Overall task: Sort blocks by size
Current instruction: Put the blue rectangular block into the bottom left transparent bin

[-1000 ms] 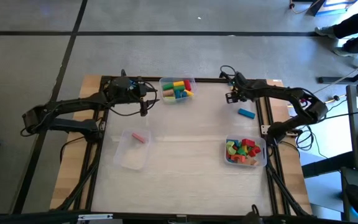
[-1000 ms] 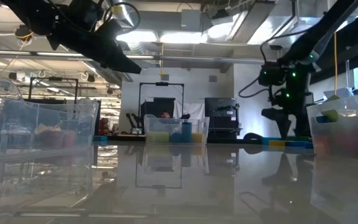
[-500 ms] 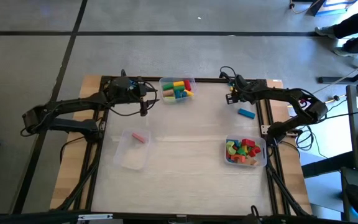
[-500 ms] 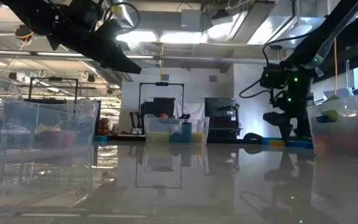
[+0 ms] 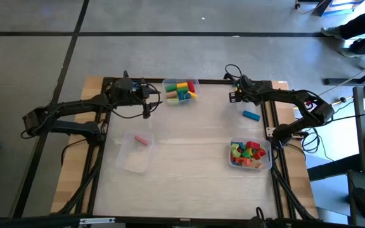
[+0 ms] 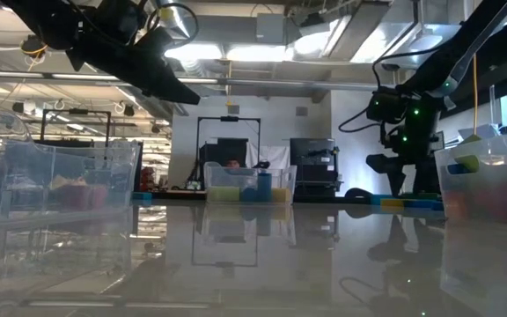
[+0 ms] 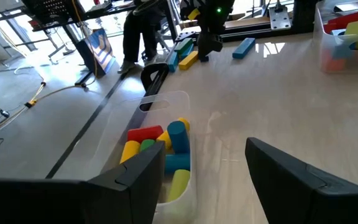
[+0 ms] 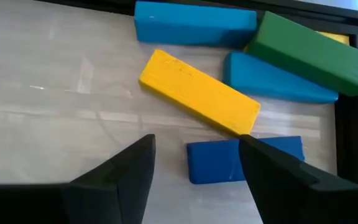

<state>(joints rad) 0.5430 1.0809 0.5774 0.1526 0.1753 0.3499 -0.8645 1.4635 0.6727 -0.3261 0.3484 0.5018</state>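
Hovering at the upper right of the high view, the right gripper (image 5: 233, 97) is seen with its fingers spread wide and nothing between them, above a cluster of long bars: a yellow rectangular bar (image 8: 199, 91), a green bar (image 8: 312, 55) and three blue bars (image 8: 194, 23), the lowest of which (image 8: 244, 159) lies just past the fingertips. A single blue block (image 5: 251, 115) is seen apart on the pale table (image 5: 189, 145). The left gripper (image 5: 149, 104), likewise spread and empty, is held beside the clear plastic bin of cylinders (image 5: 181, 90). A pink block (image 5: 142, 140) lies in the left clear bin (image 5: 135, 155), mixed small blocks (image 5: 248, 154) in the lower-right bin (image 5: 269, 158)
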